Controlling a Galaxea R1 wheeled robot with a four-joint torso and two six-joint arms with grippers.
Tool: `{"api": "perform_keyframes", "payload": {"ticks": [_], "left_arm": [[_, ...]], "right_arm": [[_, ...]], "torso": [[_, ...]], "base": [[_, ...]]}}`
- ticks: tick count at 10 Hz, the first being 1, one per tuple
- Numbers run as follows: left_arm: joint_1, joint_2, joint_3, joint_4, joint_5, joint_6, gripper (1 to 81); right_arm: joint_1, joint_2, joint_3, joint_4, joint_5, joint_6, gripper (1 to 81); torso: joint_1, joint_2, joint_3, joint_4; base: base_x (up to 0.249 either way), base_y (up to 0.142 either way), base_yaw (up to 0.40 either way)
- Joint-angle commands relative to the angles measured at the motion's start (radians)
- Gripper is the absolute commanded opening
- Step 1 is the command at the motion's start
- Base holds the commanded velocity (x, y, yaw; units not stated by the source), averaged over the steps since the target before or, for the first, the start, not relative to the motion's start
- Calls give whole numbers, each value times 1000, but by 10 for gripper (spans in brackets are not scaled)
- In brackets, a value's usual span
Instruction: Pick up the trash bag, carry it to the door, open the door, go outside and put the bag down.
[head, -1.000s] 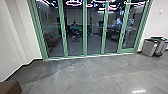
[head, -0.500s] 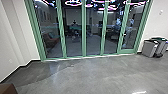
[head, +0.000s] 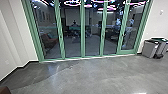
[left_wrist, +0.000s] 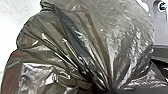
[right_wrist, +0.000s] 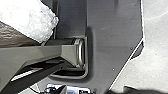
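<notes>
1. Evidently, the left gripper (left_wrist: 108, 88) is clamped on the trash bag (left_wrist: 130, 32), whose pleats gather tightly there.
2. Whether the right gripper is apart or together, I cannot tell.
3. Green-framed glass doors (head: 82, 35) stand across the grey floor (head: 87, 75), with bins (head: 150, 48) near them.

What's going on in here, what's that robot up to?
The robot seems to be carrying a shiny trash bag on its left arm: the bag sits close to that wrist, its folds drawn into a tight bunch. It faces green-framed glass doors that look shut, across a stretch of bare grey floor, with grey bins off to the right.
</notes>
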Motion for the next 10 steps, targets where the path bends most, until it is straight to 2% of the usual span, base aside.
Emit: {"api": "perform_keyframes", "payload": {"ticks": [1, 10], "left_arm": [[-51, -3, 0, 6, 73, 6, 10], [-51, -3, 2, 6, 71, 7, 10]], "right_arm": [[36, 4, 2, -5, -66, -4, 811], [38, 6, 5, -16, -66, -4, 811]], "torso": [[0, 0, 0, 0], [0, 0, 0, 0]], "base": [[141, -85, 0], [142, -84, 0]]}}
